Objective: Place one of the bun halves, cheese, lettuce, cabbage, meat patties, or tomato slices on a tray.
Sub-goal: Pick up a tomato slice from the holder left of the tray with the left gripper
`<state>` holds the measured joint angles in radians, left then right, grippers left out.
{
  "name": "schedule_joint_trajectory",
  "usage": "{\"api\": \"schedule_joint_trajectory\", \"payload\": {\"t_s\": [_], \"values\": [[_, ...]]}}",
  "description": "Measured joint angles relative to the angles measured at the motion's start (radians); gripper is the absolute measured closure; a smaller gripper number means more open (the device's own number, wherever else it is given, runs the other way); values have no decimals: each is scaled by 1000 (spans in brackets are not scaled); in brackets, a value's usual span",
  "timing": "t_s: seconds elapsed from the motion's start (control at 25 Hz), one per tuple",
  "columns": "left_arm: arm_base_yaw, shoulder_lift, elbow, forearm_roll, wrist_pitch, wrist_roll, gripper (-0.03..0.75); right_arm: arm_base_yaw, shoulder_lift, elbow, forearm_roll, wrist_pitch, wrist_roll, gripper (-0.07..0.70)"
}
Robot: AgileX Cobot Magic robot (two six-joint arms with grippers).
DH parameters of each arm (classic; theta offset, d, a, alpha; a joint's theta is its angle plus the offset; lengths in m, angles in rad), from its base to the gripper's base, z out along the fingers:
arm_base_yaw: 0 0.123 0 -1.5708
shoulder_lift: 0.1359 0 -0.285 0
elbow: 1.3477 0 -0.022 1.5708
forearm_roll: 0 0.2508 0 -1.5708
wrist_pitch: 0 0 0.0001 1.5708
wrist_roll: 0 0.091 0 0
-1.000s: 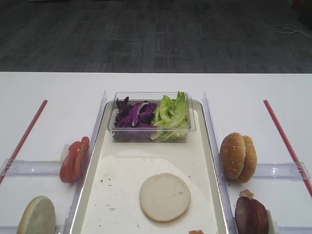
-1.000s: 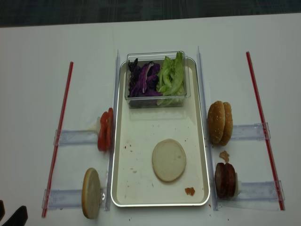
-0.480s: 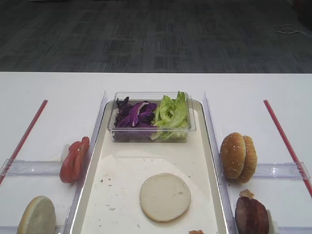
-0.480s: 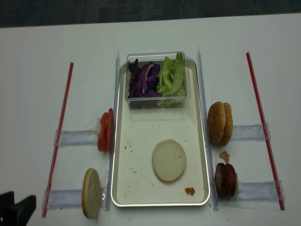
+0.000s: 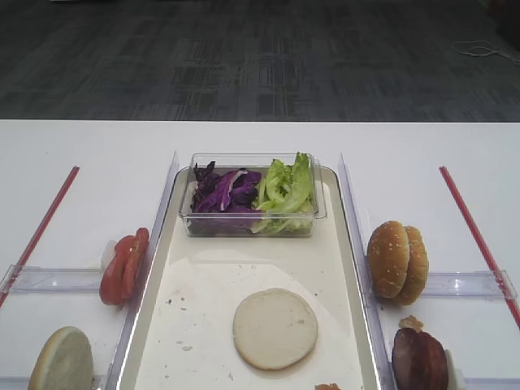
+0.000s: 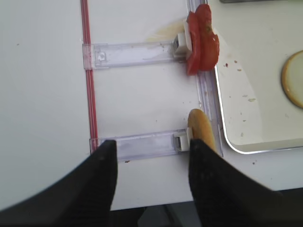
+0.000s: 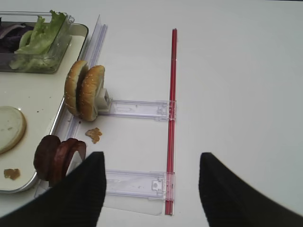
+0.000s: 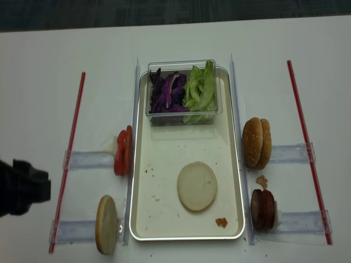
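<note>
Bright, even overhead light, shadows soft and faint. The white table (image 8: 44, 66) nearly washes out, and the realsense view looks hazy. Wrist views stay fairly sharp, though near fingers (image 7: 75, 198) blur into dark shapes.

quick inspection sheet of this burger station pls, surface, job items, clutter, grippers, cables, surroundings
surface: white table, two red strips, clear plastic rails
job's things: tray holds one bun half lying cut face up; clear tub with cabbage and lettuce sits at the tray's far end; tomato slices and another bun half stand left of the tray; two bun halves and meat patties stand to its right
clutter: crumbs on the tray, a scrap on the table
grippers: left gripper open, empty; right gripper open, empty
cables: one on the floor
surroundings: dark carpet
</note>
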<state>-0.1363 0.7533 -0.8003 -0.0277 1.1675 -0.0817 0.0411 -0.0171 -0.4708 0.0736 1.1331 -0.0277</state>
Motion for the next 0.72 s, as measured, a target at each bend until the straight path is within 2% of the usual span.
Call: {"api": "schedule_joint_trajectory", "payload": {"t_s": [0.24,0.44,0.72], "values": [[0,249,-170,0,32,-10,388,0,0,0,0,0,0,181],[0,415,-296,0,36,-11,388,0,0,0,0,0,0,181],[0,575,-406,0,38,-11,388,0,0,0,0,0,0,181]]}}
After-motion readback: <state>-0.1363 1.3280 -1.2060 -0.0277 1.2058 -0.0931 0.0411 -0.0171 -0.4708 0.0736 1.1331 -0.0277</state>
